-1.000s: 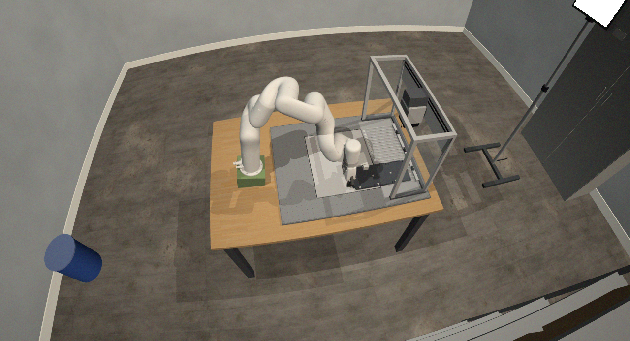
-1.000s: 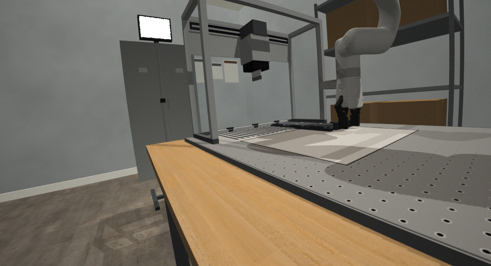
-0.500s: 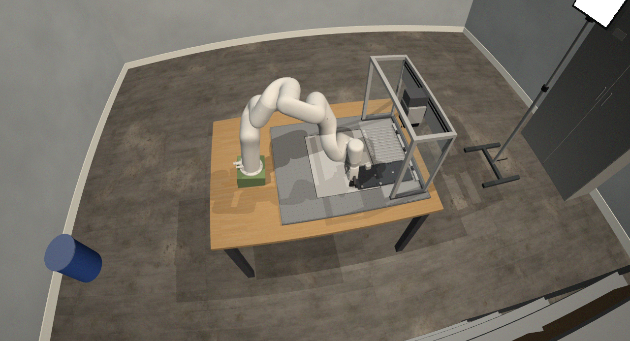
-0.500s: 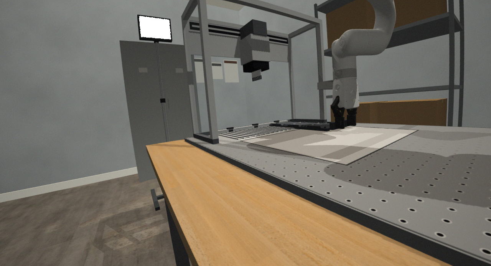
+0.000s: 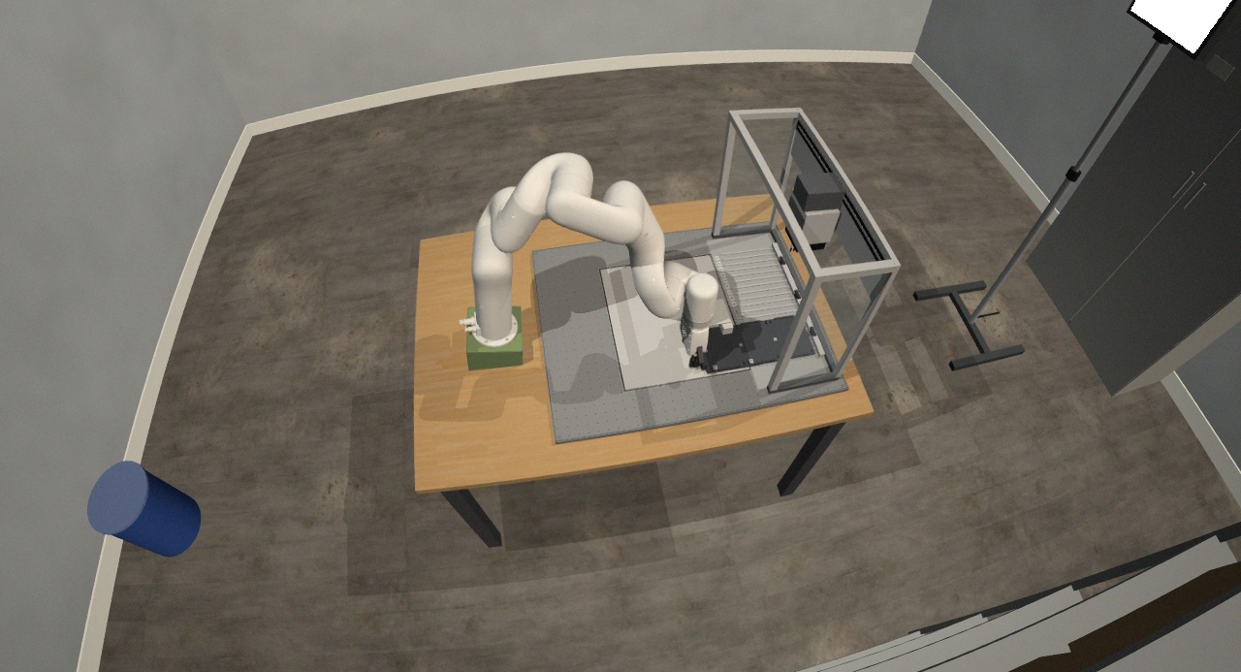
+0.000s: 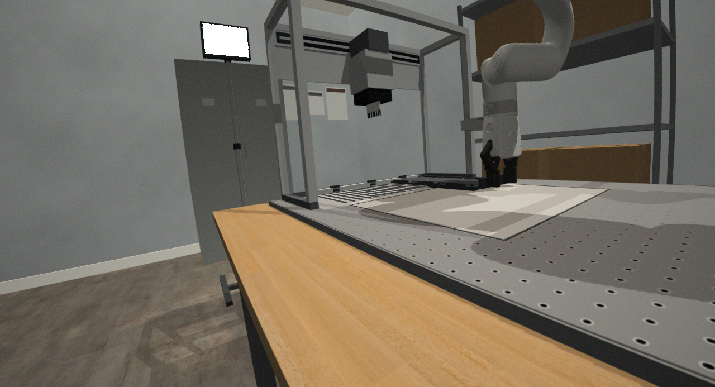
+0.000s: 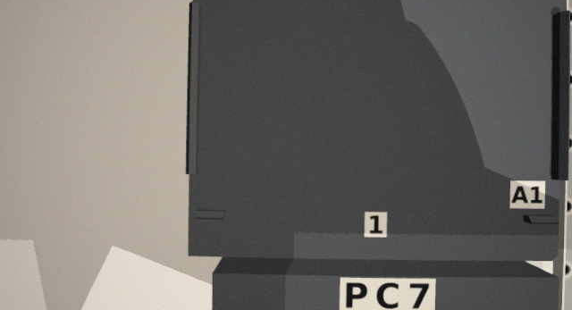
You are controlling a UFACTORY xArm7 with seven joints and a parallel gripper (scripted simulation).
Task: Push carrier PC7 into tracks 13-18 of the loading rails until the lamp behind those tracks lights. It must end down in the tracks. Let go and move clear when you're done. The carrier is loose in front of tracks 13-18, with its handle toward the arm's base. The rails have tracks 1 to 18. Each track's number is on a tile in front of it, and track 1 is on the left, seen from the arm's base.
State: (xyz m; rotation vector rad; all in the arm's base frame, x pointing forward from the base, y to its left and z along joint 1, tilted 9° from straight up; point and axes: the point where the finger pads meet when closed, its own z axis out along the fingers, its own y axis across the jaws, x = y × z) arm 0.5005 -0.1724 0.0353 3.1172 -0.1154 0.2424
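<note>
Carrier PC7 [image 5: 746, 342] is a flat dark plate lying at the near end of the loading rails [image 5: 761, 279], under the metal frame. In the wrist view its label PC7 [image 7: 387, 294] sits on the handle at the bottom edge, with tiles "1" [image 7: 374, 224] and "A1" [image 7: 527, 195] on the plate ahead. My gripper [image 6: 498, 177] [image 5: 701, 351] is open and points straight down at the carrier's handle end, fingers low at the carrier's level. The fingertips are out of the wrist view. No lamp is seen lit.
The metal frame [image 5: 802, 242] with a hanging dark head [image 6: 370, 67] stands over the rails. A pale mat [image 6: 490, 205] lies on the perforated grey board in front of the rails. Shelving with boxes [image 6: 590, 159] is behind the arm.
</note>
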